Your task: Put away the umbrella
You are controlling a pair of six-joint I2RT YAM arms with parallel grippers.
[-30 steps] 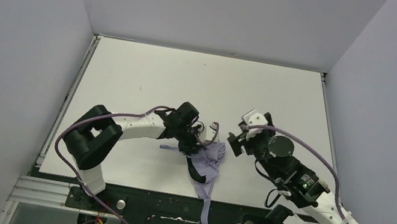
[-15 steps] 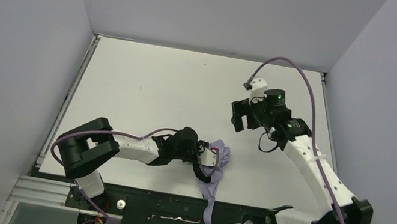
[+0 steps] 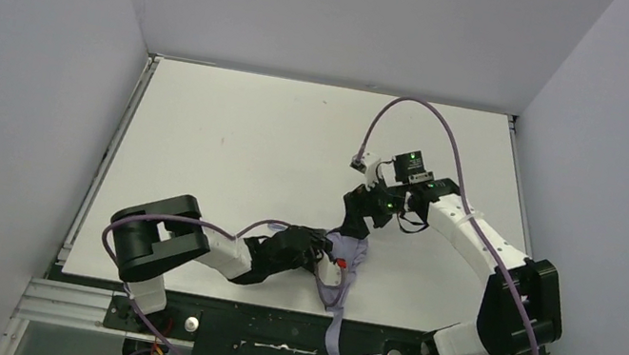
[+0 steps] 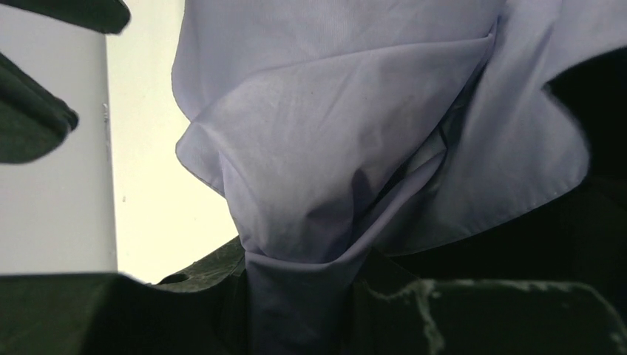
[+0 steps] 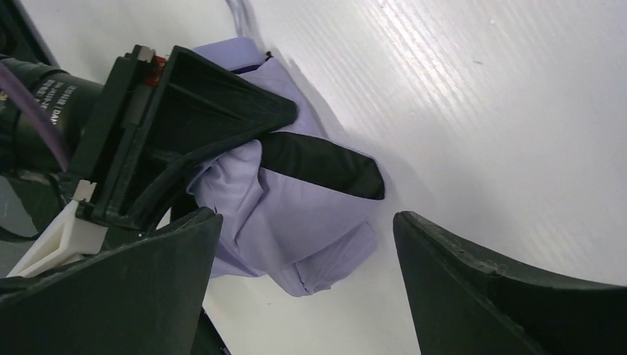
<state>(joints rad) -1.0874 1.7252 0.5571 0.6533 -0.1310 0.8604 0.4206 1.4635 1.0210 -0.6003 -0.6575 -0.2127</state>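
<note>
- Top external: shows the umbrella (image 3: 350, 253) bunched on the table (image 3: 251, 128) close to the near edge, between the two arms.
- Only here: a long lavender strip (image 3: 340, 336) trailing from the bundle off that edge and over the black base rail (image 3: 265, 335).
- Same view: places the left gripper (image 3: 327, 262) low against the bundle's left side and the right gripper (image 3: 360, 216) just past its far end. Too small from this height to judge either jaw gap.
- Also only here: a green light (image 3: 395, 205) on the right wrist and purple cables (image 3: 398, 114) arching over the arms.
- Left wrist: filled with creased lavender cloth, drawn down to a narrow neck between the dark fingers (image 4: 480, 318) at the bottom, so pinched on the fabric. Pale strip of table at the left.
- Right wrist: shows the black underside of the cloth at a fold in the bundle, and a black triangular finger (image 5: 192, 111) of the left gripper clamped onto the cloth from the left.
- Same view: own fingers (image 5: 503, 296) spread wide, nothing held. Bundle seen in the gap, nearer the left-hand one; contact there impossible to tell.
- Writing: white capitals printed on the black cylinder (image 5: 37, 111) behind that triangular finger, too skewed and small to read properly. No other lettering legible in any view.
</note>
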